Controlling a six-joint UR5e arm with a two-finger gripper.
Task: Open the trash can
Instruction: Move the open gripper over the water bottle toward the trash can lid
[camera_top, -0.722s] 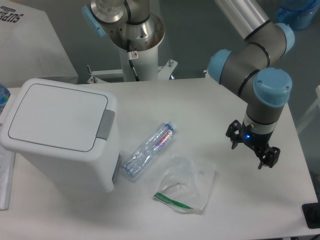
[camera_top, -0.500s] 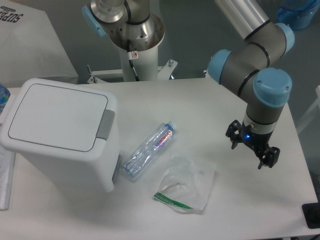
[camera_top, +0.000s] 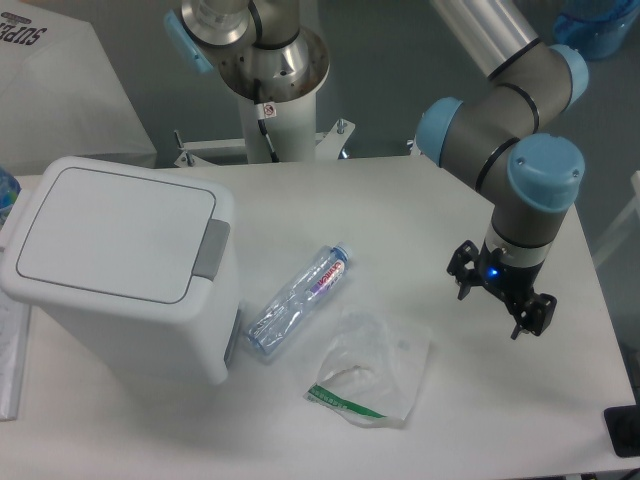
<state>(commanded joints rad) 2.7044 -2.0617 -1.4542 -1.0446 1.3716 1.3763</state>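
The trash can (camera_top: 120, 265) stood at the left side of the white table (camera_top: 400, 210), a big white boxy bin with rounded corners. Its flat lid (camera_top: 115, 232) lay shut, and the grey push tab (camera_top: 211, 249) sat at the lid's right edge, facing the middle of the table. Well apart from it, over the right side of the table, the gripper (camera_top: 495, 303) hung from the arm's grey and blue wrist (camera_top: 540, 190), pointing down. Its two dark fingers (camera_top: 463, 272) were spread with a clear gap between them and nothing in that gap, so the claw was released; a small blue light glowed on its body. Between the bin and the claw lay a clear plastic bottle (camera_top: 298, 300) on its side, slanted, its blue cap toward the far right. Just beside the bottle, nearer the camera, lay a crumpled clear plastic bag (camera_top: 372, 368) with a green strip along one edge.
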